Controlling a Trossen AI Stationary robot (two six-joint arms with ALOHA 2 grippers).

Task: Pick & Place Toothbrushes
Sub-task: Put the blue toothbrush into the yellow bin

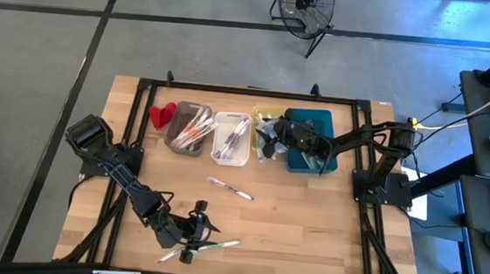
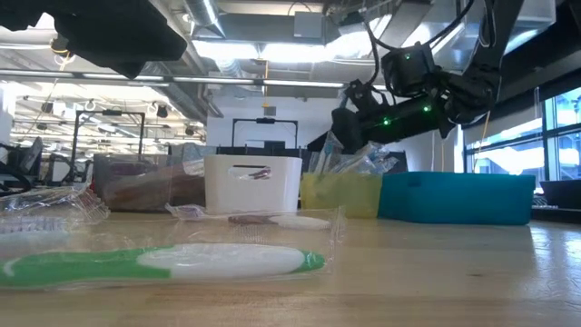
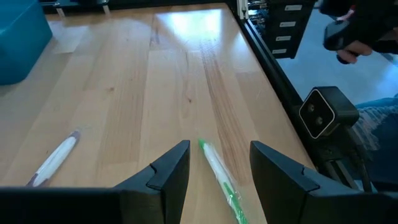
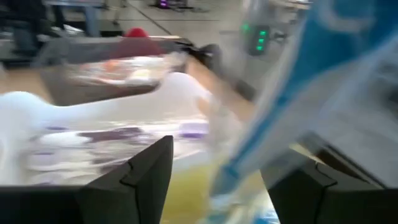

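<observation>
Your left gripper [image 3: 214,177], jaws released, hangs above the table; the green toothbrush [image 3: 219,175] lies on the table below and ahead of it.

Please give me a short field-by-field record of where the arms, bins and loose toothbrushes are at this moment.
left gripper: open, raised over the near part of the table, a green toothbrush lying on the table below it
right gripper: open, above the yellow bin
bins: grey bin, white bin, yellow bin, teal bin in a row along the far side
bin contents: toothbrushes visible in the grey and white bins
loose toothbrushes: purple-ended toothbrush mid-table
other: red object beside the grey bin
</observation>
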